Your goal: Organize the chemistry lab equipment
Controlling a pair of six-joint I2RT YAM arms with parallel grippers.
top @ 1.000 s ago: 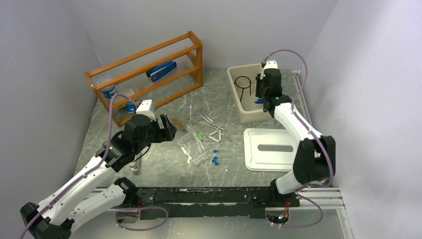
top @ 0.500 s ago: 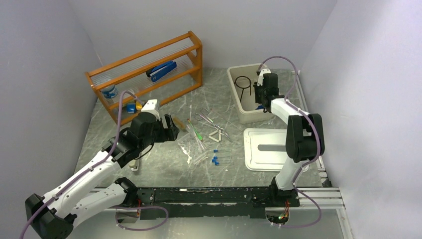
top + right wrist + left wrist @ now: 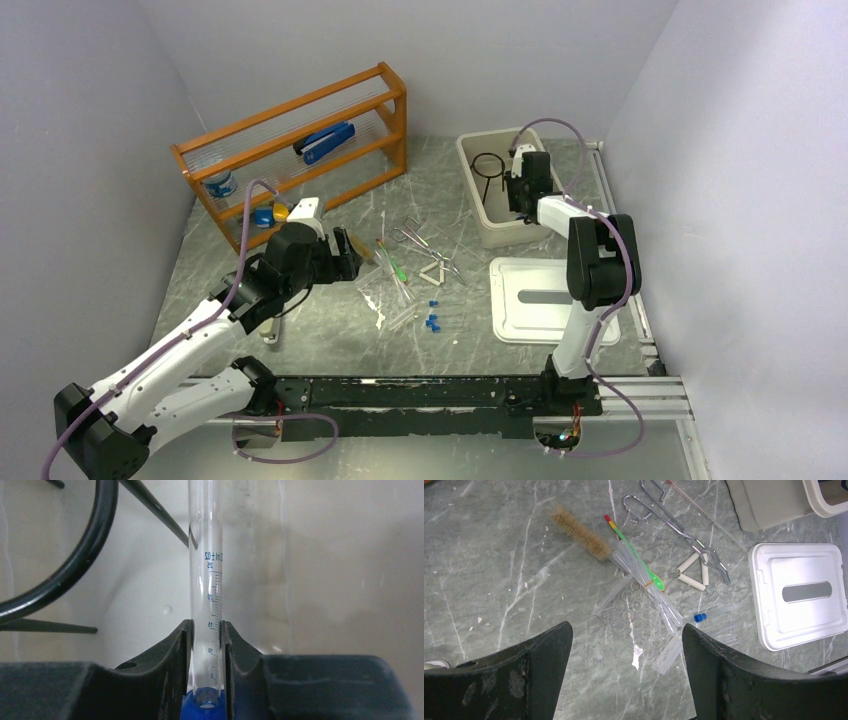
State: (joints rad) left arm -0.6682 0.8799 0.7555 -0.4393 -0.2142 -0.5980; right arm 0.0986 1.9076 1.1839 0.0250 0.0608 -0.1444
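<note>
My right gripper (image 3: 207, 630) is shut on a clear graduated tube (image 3: 207, 570) with a blue end, held inside the beige bin (image 3: 350, 555). The black wire ring stand (image 3: 75, 565) lies in the bin just left of the tube. In the top view the right gripper (image 3: 520, 195) hangs over the bin (image 3: 490, 232). My left gripper (image 3: 626, 630) is open above the table, over the clear plastic tube rack (image 3: 639, 622). Beyond it lie thin rods, a green spatula (image 3: 644, 570), metal tweezers (image 3: 674, 525), the white triangle (image 3: 694, 572) and a blue-capped tube (image 3: 700, 616).
A bristle brush (image 3: 579, 532) lies left of the pile. The bin's white lid (image 3: 545, 300) rests flat at the right. A wooden shelf (image 3: 290, 110) with a blue stapler (image 3: 325, 142) stands at the back left. Walls close in on both sides.
The right arm folded up and its gripper shifted lower into the bin with the tube. The left gripper barely moved, still open.
</note>
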